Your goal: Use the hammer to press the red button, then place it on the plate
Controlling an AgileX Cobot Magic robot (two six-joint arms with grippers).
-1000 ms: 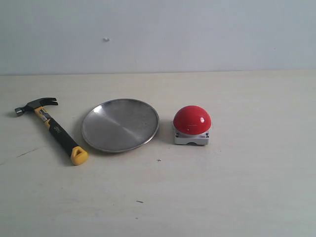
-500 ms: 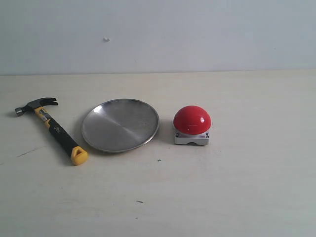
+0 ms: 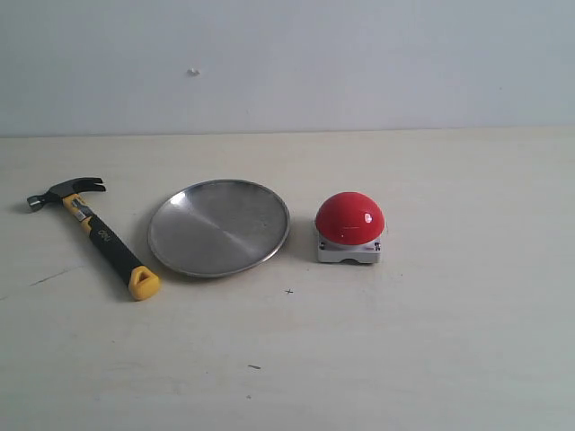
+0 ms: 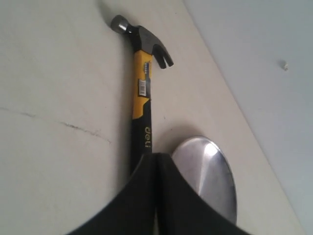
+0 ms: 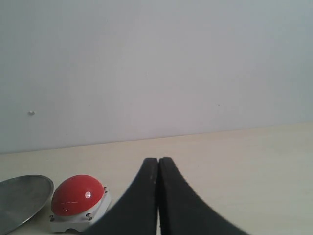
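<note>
The hammer lies flat on the table, untouched. In the exterior view its dark head points to about eleven o'clock and its yellow butt to five o'clock. The plate sits at three o'clock of it, its rim just beside the butt but apart from it. The red button is at three o'clock of the plate, with a small gap between them.

My left gripper hangs clear of the hammer with its jaws pressed together on nothing. The right gripper is likewise closed and empty, looking over the button. Neither arm shows in the exterior view.

I see several risks:

- **Closed jaws:** if I come down without parting them, the tips would shove the handle instead of straddling it. That could skid the butt into the plate's rim.
- **Low grip:** I judge that holding too near the butt would let the heavy head sag.
- **Glossy dome:** an off-centre press could slide off it or push its small base sideways.
- **Shallow plate:** it is shorter than the hammer, so a skewed release may leave an end overhanging.
</note>
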